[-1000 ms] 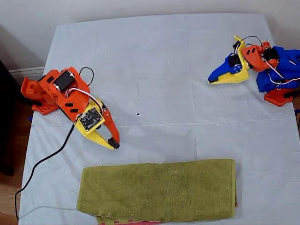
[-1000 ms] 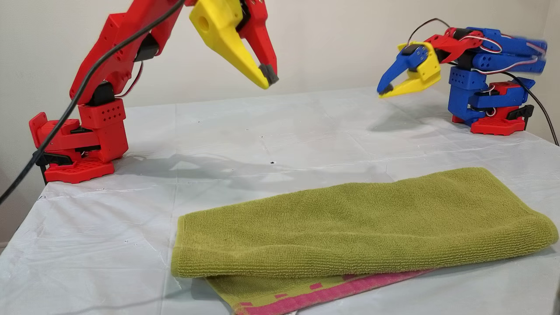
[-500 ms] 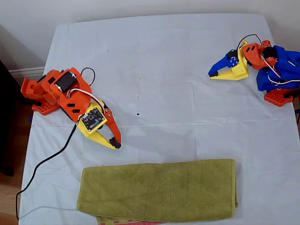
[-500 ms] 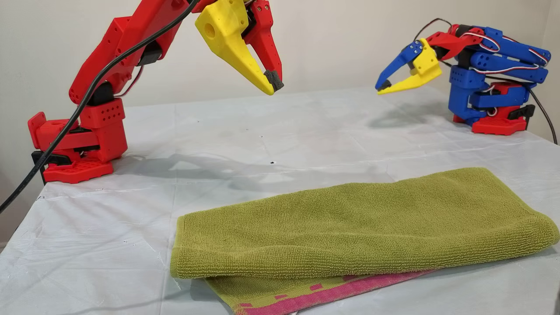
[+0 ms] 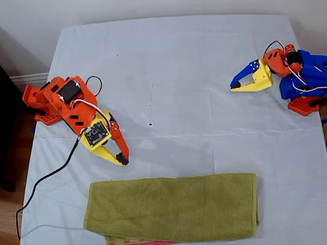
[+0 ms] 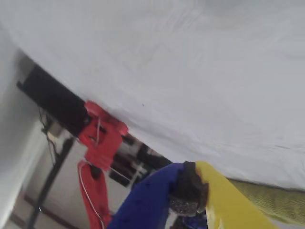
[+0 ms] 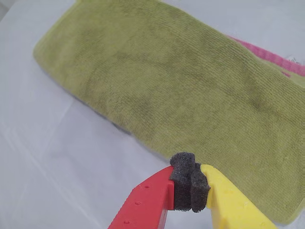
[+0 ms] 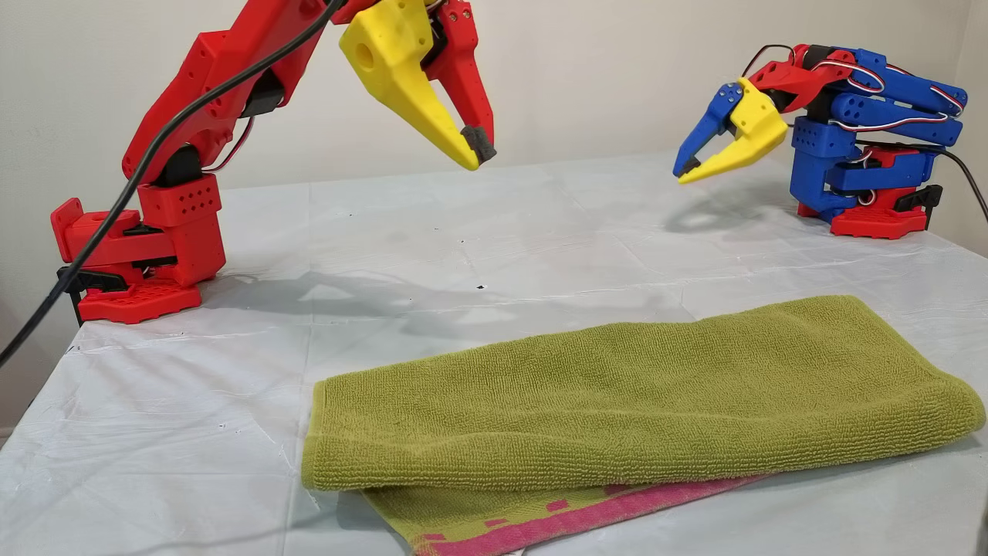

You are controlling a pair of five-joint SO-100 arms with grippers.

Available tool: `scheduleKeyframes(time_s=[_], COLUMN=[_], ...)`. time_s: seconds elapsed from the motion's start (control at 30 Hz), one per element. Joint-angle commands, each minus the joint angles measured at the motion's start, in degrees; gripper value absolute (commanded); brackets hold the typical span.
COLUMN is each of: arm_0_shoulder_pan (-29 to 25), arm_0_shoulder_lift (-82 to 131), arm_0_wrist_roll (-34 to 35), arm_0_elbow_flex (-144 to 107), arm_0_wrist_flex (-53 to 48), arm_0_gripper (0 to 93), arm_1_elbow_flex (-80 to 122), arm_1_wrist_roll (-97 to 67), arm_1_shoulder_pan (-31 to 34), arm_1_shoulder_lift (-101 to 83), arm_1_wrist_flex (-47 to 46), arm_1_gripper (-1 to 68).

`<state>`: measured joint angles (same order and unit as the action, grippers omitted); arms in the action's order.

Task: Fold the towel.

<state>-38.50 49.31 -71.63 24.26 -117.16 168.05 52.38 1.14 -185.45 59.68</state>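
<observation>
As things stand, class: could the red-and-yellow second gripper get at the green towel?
Probably yes. My second gripper hangs shut just beyond the towel, its near edge lying free on the white sheet with nothing between.

A table under a white sheet (image 5: 179, 61) carries the folded towel (image 5: 171, 206) and both arm bases.

I'm seeing a plain cream wall (image 8: 617, 69) backing the white table sheet (image 5: 179, 61), with wooden floor (image 5: 7, 204) showing.
</observation>
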Motion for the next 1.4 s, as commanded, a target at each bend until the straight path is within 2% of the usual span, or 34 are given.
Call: scheduleKeyframes(time_s=[0.0, 0.07, 0.1, 0.13, 0.17, 0.23, 0.27, 0.43, 0.53, 0.63, 0.7, 0.83, 0.97, 1.13, 1.17, 1.37], arm_0_shoulder_pan=[0.18, 0.18, 0.18, 0.09, 0.00, 0.00, 0.09, 0.53, 0.53, 0.35, 0.18, -0.26, -0.44, -0.88, -0.88, -0.62], arm_0_shoulder_lift=[4.48, 4.13, 3.96, 3.87, 3.78, 3.78, 3.78, 4.31, 4.31, 4.39, 4.39, 4.39, 4.13, 4.04, 4.04, 3.69], arm_0_wrist_roll=[0.79, 1.05, 1.14, 1.23, 1.32, 1.49, 1.58, 1.67, 1.41, 1.23, 1.05, 0.88, 0.62, 0.53, 0.53, 1.05], arm_0_elbow_flex=[3.52, 3.52, 3.52, 3.52, 3.52, 3.52, 3.52, 3.52, 3.52, 3.52, 3.52, 3.60, 3.60, 3.60, 3.60, 3.60], arm_0_wrist_flex=[0.88, 0.97, 0.97, 0.97, 0.97, 0.79, 0.79, 0.44, 0.18, 0.35, 0.35, 0.18, 0.18, 0.35, 0.18, 0.35], arm_0_gripper=[0.0, 0.0, 0.0, 0.0, 0.0, 0.0, 0.0, 0.0, 0.0, 0.0, 0.0, 0.0, 0.0, 0.0, 0.0, 0.0], arm_1_elbow_flex=[12.83, 12.83, 12.83, 12.83, 12.83, 12.83, 12.83, 10.02, 9.49, 9.32, 8.26, 7.29, 6.68, 6.42, 5.71, 5.62], arm_1_wrist_roll=[4.66, 13.62, 20.21, 19.42, 9.93, -13.54, -21.36, -20.74, -41.31, -44.38, -51.33, -51.59, -43.95, -46.23, -46.41, -46.67], arm_1_shoulder_pan=[0.88, 1.49, 2.72, 3.60, 4.13, 10.37, 11.87, 7.73, 11.78, 11.07, 14.59, 14.59, 9.32, 10.81, 10.99, 11.34], arm_1_shoulder_lift=[-8.17, -6.24, -9.05, -12.39, -12.83, -12.83, -12.83, -12.83, -12.83, -12.83, -12.74, -12.74, -12.83, -12.83, -12.83, -12.83], arm_1_wrist_flex=[0.70, 3.78, 10.81, 13.71, 9.58, -3.96, -6.94, 2.90, -0.97, -0.44, 2.99, 6.68, 9.32, 10.37, 13.36, 13.54], arm_1_gripper=[0.1, 0.4, 0.4, 0.3, 0.3, 0.4, 0.5, 0.1, 0.1, 0.1, 0.1, 0.1, 0.1, 0.1, 0.1, 0.1])
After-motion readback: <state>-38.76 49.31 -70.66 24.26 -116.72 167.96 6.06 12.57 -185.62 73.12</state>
